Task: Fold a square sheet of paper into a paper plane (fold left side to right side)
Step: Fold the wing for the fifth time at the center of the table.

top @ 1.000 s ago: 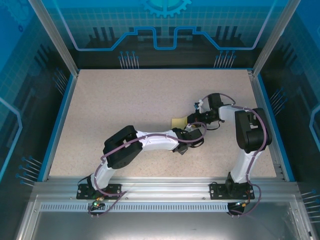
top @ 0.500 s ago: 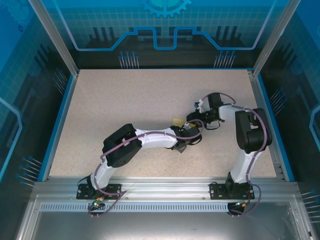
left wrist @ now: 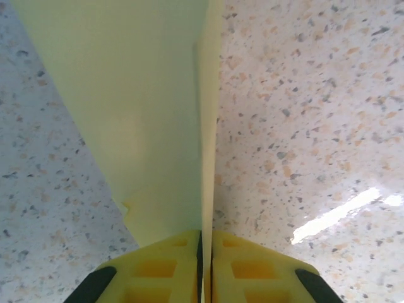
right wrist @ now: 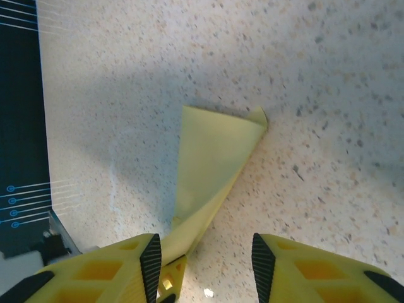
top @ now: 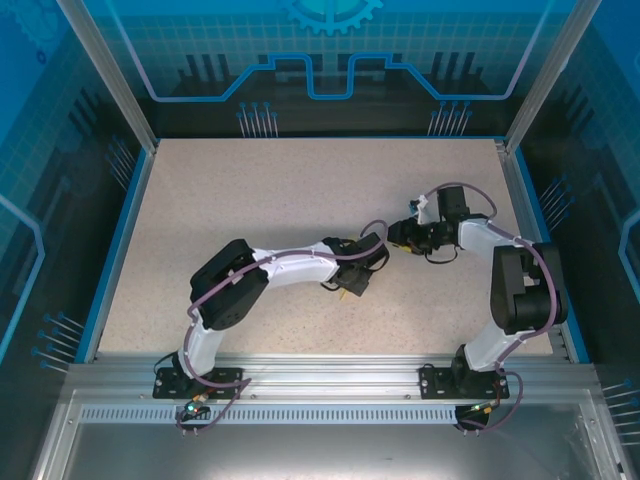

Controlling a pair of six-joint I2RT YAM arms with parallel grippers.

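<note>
- The yellow paper (left wrist: 145,113) is a folded, creased wedge, widest at its far end and narrowing toward the fingers that hold it.
- In the right wrist view the yellow paper (right wrist: 214,158) stands out from the table, with a small bent corner at the upper right of its far edge and its shadow on the surface behind it.
- The left gripper (left wrist: 206,243) has its yellow fingers pressed together on the narrow end of the paper, with the sheet pinched edge-on in the slit between them.
- Seen from above, the left gripper (top: 348,288) sits near the middle of the table, and only a small yellow sliver of the paper shows just below it.
- The right gripper (right wrist: 205,246) has its fingers spread well apart. The paper's narrow end runs down just beside its left finger (right wrist: 126,268), and I cannot tell whether they touch.
- From above, the right gripper (top: 396,243) is close to the left one, up and to the right of it.
- The table (top: 250,200) is speckled beige with a blue rim (top: 113,255).
- An aluminium rail (top: 320,375) at the near edge carries both arm bases.
- Blue-tinted wall panels (top: 320,60) with printed line patterns enclose the table.
</note>
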